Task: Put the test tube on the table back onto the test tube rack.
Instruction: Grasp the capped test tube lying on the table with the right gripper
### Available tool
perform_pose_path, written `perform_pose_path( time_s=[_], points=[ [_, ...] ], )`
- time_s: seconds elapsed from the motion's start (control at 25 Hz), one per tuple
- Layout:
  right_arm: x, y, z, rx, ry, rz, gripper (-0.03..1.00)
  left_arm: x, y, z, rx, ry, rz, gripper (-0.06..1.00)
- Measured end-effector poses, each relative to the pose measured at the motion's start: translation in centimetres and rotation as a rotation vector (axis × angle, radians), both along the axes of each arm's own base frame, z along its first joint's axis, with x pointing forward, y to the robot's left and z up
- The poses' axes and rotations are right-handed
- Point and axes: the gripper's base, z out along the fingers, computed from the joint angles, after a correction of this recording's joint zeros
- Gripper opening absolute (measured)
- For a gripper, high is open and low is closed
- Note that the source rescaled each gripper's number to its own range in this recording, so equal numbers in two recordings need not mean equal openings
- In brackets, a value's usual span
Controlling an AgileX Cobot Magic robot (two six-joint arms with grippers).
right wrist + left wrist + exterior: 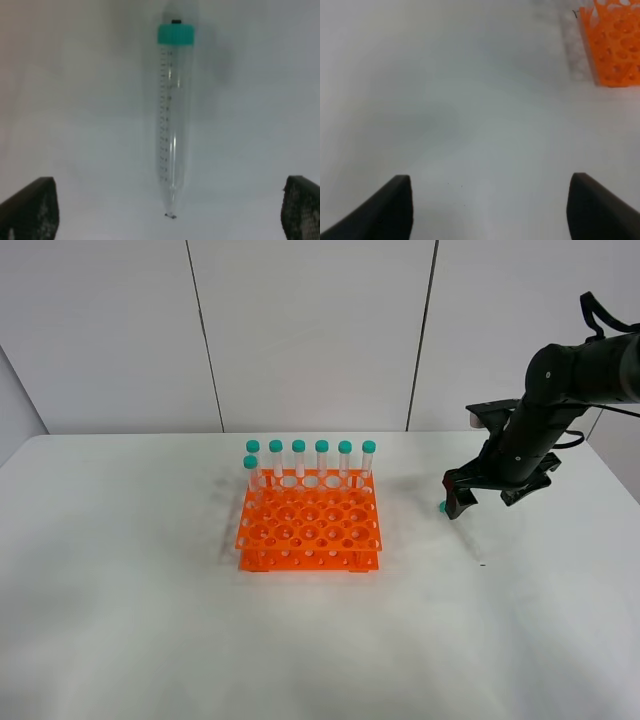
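Note:
The test tube (172, 120), clear with a teal cap, lies flat on the white table (120, 620). In the high view its cap (442, 507) shows just left of my right gripper (478, 498). That gripper hovers over the tube, open, its two fingers (30, 205) wide on either side of the tube's pointed tip. The orange rack (310, 525) stands mid-table with seven teal-capped tubes (322, 458) along its back. My left gripper (490, 205) is open and empty over bare table, with a corner of the rack (615, 45) ahead of it. The left arm is out of the high view.
White wall panels (310, 330) stand behind the table's far edge. The rack's front rows of holes (310, 540) hold no tubes.

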Motion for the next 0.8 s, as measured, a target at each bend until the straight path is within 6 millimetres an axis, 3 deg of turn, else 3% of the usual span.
perform_pose_path(
  time_s=[0.8],
  points=[
    [1.2, 0.0, -6.4, -0.008, 0.072, -0.051, 0.98, 0.0, 0.0, 0.0, 0.0, 0.0, 0.0, 1.0]
  ],
)
